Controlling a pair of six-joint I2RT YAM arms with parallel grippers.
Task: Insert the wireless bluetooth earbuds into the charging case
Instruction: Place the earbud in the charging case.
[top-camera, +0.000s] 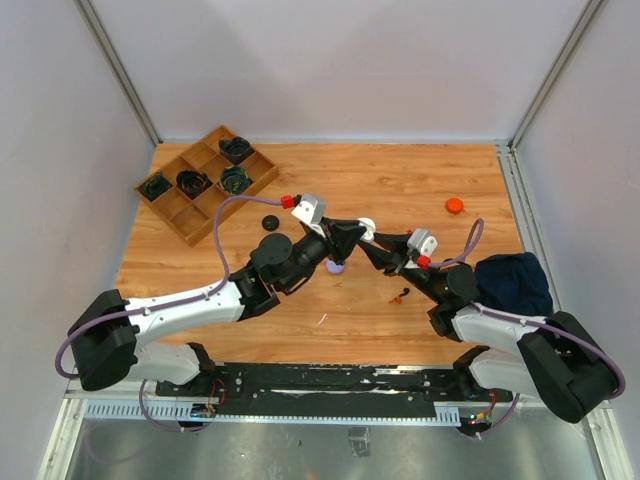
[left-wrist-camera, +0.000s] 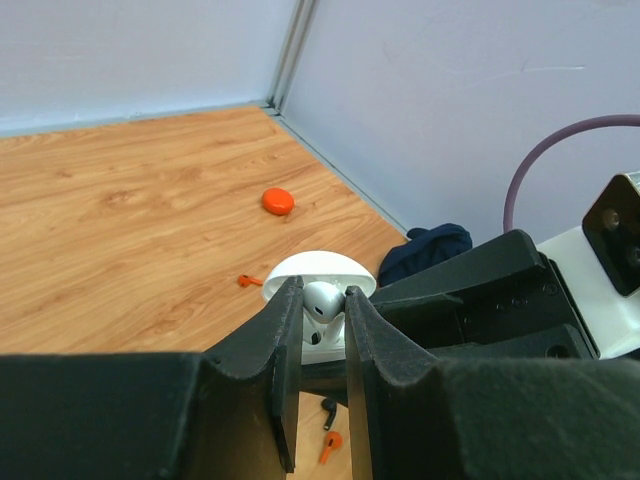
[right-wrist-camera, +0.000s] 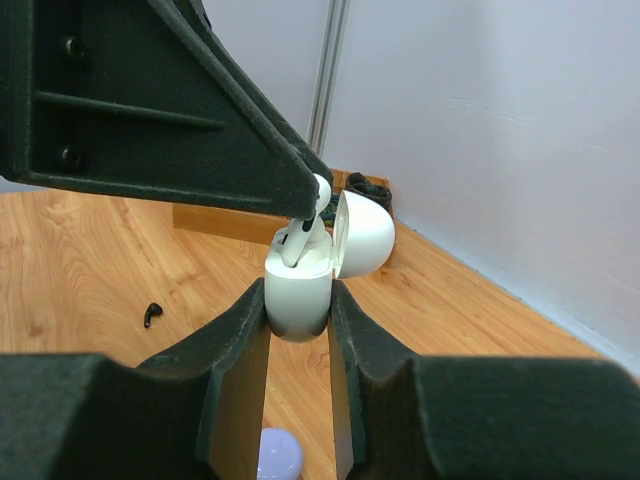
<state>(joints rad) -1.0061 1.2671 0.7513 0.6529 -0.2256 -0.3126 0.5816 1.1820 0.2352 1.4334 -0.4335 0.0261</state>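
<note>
My right gripper (right-wrist-camera: 298, 300) is shut on a white charging case (right-wrist-camera: 297, 290), held upright above the table with its lid (right-wrist-camera: 362, 232) swung open. My left gripper (left-wrist-camera: 322, 292) is shut on a white earbud (left-wrist-camera: 322, 300), pinched by its head. The earbud's stem (right-wrist-camera: 292, 245) points down into the case's mouth. In the top view the two grippers meet tip to tip at the case (top-camera: 367, 226) over mid-table. Loose buds lie below: two orange earbuds (left-wrist-camera: 247, 282) (left-wrist-camera: 330, 445) and a black earbud (left-wrist-camera: 328, 406).
A pale purple case (top-camera: 335, 266) sits under the left gripper. An orange case (top-camera: 454, 206) lies far right and a black round case (top-camera: 269, 221) left of centre. A wooden compartment tray (top-camera: 205, 180) with coiled cables stands at the back left. Dark blue cloth (top-camera: 512, 283) is bunched by the right arm.
</note>
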